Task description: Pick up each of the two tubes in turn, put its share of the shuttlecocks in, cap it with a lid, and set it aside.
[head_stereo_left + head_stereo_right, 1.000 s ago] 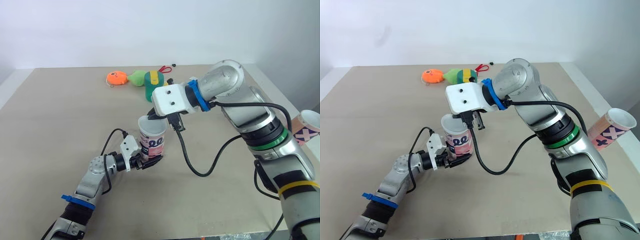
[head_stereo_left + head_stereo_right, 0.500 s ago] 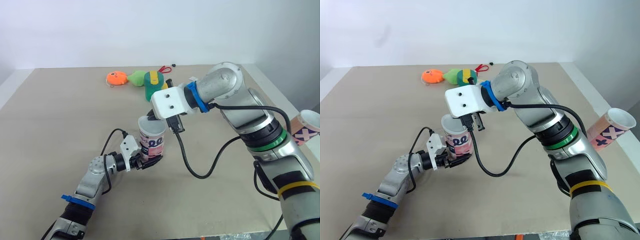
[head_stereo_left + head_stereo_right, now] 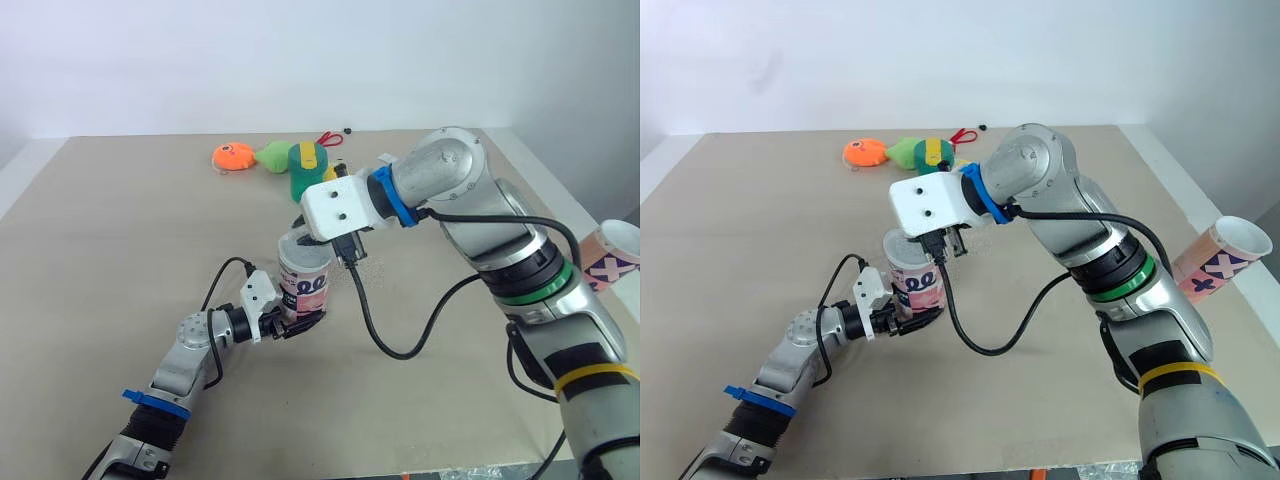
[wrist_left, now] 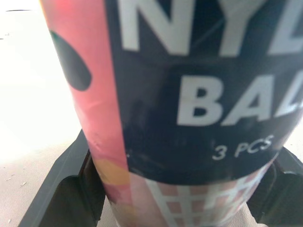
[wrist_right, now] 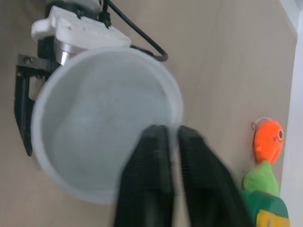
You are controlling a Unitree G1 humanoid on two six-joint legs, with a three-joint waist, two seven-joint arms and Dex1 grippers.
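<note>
A pink and dark tube (image 3: 305,290) printed with "3 PCS" stands upright on the table, and my left gripper (image 3: 292,322) is shut on its lower part. Black fingers (image 4: 61,189) press it from both sides. A translucent white lid (image 5: 94,118) lies over the tube's mouth, seen from the head as a pale disc (image 3: 303,246). My right gripper (image 5: 171,132) is opening at the lid's rim, directly above the tube. A second tube (image 3: 1225,258), pink with crosses and with an open mouth, pokes in at the right edge beyond the table.
An orange toy (image 3: 233,156), a green plush (image 3: 300,165) and a small red item (image 3: 330,139) lie at the back of the tan table (image 3: 120,250). A black cable (image 3: 400,345) loops down from my right wrist beside the tube.
My right gripper has opened slightly. The tube's mouth is still covered by the lid. The left arm has held still.
</note>
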